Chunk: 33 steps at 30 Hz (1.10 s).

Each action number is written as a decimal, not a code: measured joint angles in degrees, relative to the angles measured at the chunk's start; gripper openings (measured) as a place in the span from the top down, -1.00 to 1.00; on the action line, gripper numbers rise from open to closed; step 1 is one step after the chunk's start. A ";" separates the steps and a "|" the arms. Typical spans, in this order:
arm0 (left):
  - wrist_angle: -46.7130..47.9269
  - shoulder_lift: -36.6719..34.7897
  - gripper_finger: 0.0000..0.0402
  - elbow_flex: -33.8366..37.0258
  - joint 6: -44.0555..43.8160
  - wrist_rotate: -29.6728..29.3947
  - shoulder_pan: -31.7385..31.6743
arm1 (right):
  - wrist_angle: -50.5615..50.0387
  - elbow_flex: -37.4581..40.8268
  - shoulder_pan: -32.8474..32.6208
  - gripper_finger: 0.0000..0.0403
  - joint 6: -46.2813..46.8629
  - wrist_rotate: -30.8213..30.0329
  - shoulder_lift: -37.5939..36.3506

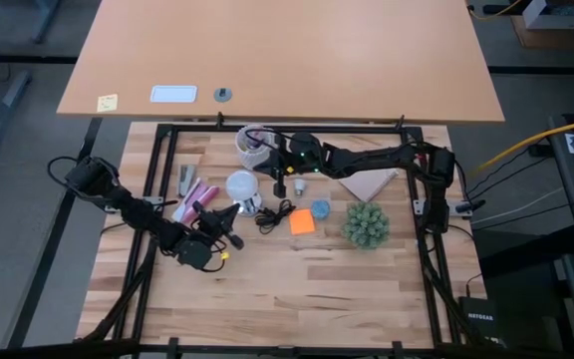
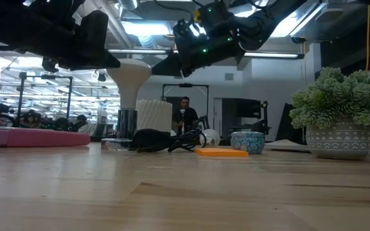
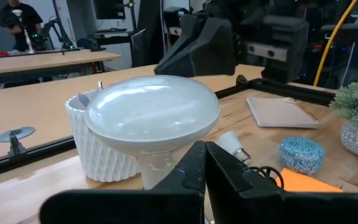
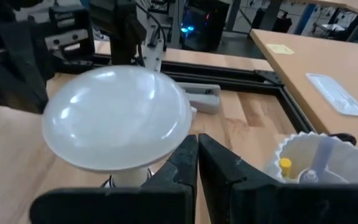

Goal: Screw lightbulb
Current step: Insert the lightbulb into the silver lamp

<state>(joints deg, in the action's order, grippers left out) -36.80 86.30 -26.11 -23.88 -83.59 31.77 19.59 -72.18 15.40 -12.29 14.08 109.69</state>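
Observation:
The white frosted lightbulb (image 1: pixel 240 184) stands upright, dome up, its narrow base in the silver socket (image 1: pixel 252 206) with the black cord (image 1: pixel 273 215). It also shows in the low view (image 2: pixel 130 77). My left gripper (image 1: pixel 229 213) is shut and points at the bulb's funnel below the dome (image 3: pixel 160 163) from the near left. My right gripper (image 1: pixel 279 187) is shut and stands at the bulb's right side, by the dome's rim (image 4: pixel 182 118). A second, small bulb (image 1: pixel 298 185) lies on the table on its side. My left gripper's shut fingertips (image 3: pixel 199 155) stand right by the bulb's funnel under the dome; I cannot tell whether they touch it. My right gripper's shut fingertips (image 4: pixel 191 149) stand right by the dome's underside; I cannot tell whether they touch it.
A white ribbed cup of pens (image 1: pixel 255 147) stands behind the bulb. An orange sticky note (image 1: pixel 302 221), a small blue bowl (image 1: pixel 321 209), a potted plant (image 1: pixel 367 224) and a tan card (image 1: pixel 367 182) lie to the right. Pink items (image 1: pixel 191 196) lie to the left.

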 joint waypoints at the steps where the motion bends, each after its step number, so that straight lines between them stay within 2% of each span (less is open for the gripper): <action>1: 0.18 0.00 1.00 0.00 -0.01 0.00 0.00 | 0.23 -0.02 0.00 0.91 0.00 -0.10 0.00; 11: -0.09 0.00 1.00 0.00 -1.64 -1.26 -0.04 | -0.18 -0.02 -0.07 0.91 0.29 2.46 -0.01; 19: -0.08 0.00 1.00 0.00 -2.06 -6.22 -0.04 | -0.78 -0.02 -1.24 0.91 1.40 3.46 -0.02; 33: 0.27 0.00 1.00 0.00 -4.29 -6.49 0.00 | -2.07 -0.04 -2.16 0.91 3.19 4.25 -0.15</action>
<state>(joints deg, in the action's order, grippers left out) -36.53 86.30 -26.11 -28.17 -90.08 31.77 17.52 -72.23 13.23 -9.10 18.33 109.54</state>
